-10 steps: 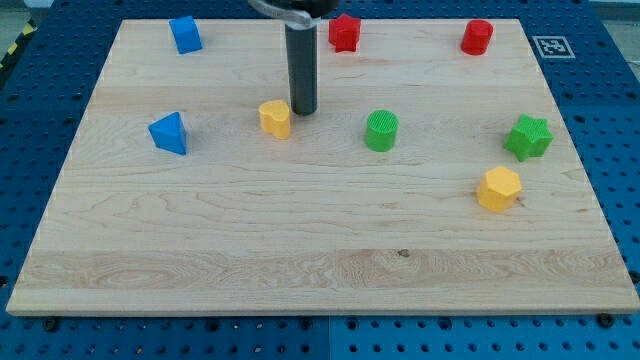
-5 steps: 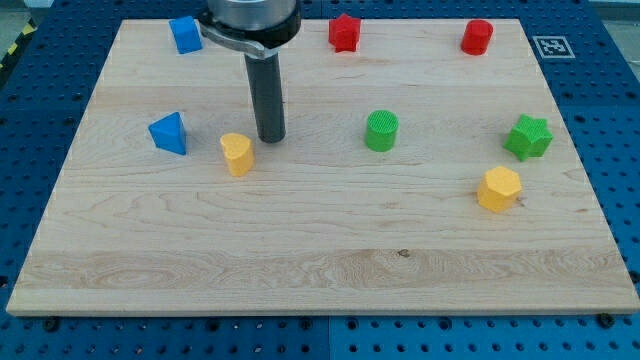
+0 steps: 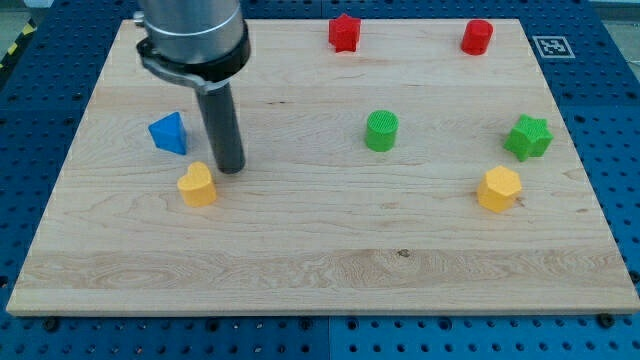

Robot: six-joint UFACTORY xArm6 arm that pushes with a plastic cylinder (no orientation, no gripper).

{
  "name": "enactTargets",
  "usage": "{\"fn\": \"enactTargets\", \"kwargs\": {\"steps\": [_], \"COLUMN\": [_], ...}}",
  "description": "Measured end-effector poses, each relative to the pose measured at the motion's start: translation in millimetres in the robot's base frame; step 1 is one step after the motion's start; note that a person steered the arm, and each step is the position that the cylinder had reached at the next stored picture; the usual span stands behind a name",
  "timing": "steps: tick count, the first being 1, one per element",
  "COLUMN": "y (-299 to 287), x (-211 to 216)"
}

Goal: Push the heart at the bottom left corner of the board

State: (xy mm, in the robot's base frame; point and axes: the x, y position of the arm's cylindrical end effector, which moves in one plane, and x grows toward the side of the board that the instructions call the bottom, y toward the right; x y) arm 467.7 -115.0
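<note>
The yellow heart (image 3: 197, 184) lies on the wooden board (image 3: 320, 250), left of the middle and below the blue triangle (image 3: 169, 133). My tip (image 3: 229, 168) stands just up and to the right of the heart, touching or nearly touching it. The rod rises from there to the arm's dark head at the view's top left, which hides part of the board's top edge.
A red star (image 3: 344, 32) and a red cylinder (image 3: 477, 36) sit along the top edge. A green cylinder (image 3: 381, 131) is near the middle. A green star (image 3: 527, 137) and a yellow hexagon (image 3: 498, 188) are at the right.
My tip has moved down and to the left, pushing the yellow heart the same way. The arm's head now covers the blue block at the top left.
</note>
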Motion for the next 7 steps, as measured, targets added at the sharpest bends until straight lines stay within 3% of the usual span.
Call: {"fn": "enactTargets", "kwargs": {"steps": [2, 4, 6, 7], "y": [-38, -28, -47, -16], "x": [74, 47, 66, 36]}}
